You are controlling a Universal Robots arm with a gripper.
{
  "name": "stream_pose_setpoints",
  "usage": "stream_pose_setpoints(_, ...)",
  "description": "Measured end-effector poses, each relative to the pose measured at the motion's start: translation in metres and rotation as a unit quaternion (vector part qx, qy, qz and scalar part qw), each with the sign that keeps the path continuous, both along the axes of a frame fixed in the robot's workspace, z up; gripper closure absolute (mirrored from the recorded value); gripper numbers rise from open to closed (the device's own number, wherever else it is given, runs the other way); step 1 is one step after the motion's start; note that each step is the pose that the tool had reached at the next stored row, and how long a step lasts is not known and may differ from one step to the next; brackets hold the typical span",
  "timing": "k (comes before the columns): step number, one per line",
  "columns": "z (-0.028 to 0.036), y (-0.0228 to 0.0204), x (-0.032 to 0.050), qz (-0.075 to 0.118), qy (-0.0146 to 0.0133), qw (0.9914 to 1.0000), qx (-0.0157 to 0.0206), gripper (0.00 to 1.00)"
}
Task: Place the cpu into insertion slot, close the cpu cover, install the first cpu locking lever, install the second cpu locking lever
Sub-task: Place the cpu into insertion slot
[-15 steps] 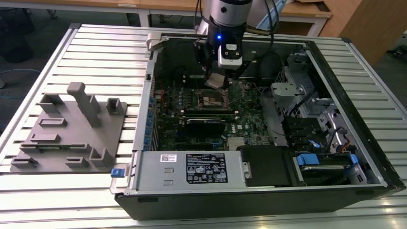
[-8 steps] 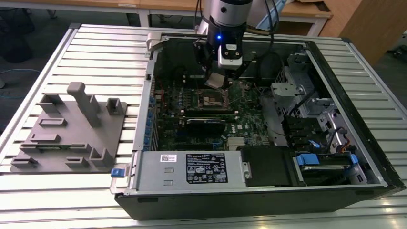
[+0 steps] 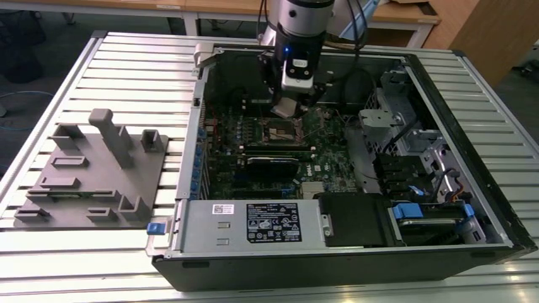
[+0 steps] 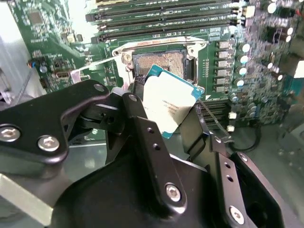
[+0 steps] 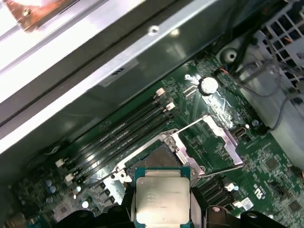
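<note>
Silver slats make up the table (image 3: 126, 69) on which the open case (image 3: 337, 268) lies on its side, so in the exterior view you look down onto the green board (image 3: 252, 136). Your gripper (image 3: 288, 108) hangs inside the case over the middle of the board, close above the slot (image 3: 284, 131). Only one arm is at work, so there is no question of which is nearer.

The cover (image 5: 229, 142), a thin silver frame with a cut-out centre, is swung back on its hinge and sits beside the slot. This leaves the dark square of contacts bare inside its metal rim. A thin silver lever (image 5: 221, 169) runs along one side of the cover.

The black fingers (image 4: 142, 123) are closed on the cpu (image 4: 168, 107), pinching it by two opposite edges. Its dull metal top faces the camera in both wrist views. The cpu is in the air, off the board and not yet in the slot.

The relation to note is that the slot lies just beyond the cpu's free edge, on the side away from the gripper body. It is near but apart, with bare contacts showing past that edge.

The cpu is square, so it has no long axis; read the run of its edges instead. In both wrist views they sit turned against the slot's rim, and in the second wrist view one corner points toward the opening. Judged from this, you hold the cpu tilted and not level with the board, though the camera angle may account for part of that
</note>
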State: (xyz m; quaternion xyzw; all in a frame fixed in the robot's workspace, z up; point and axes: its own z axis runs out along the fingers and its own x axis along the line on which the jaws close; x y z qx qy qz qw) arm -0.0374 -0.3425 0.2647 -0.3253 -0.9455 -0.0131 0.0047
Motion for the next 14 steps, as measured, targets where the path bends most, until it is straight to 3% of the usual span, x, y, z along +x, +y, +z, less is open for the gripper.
stream_pose_setpoints(3,-0.0013,0.0,0.0,-0.027,0.0,0.99964,0.0,0.46)
stream_pose_setpoints(7,-0.0031,0.0,0.0,-0.063,0.0,0.99798,0.0,0.46)
stream_pose_setpoints(10,-0.0045,0.0,0.0,-0.09,0.0,0.99592,0.0,0.46)
stream_pose_setpoints(14,-0.0057,0.0,0.0,-0.124,0.0001,0.99225,-0.0001,0.46)
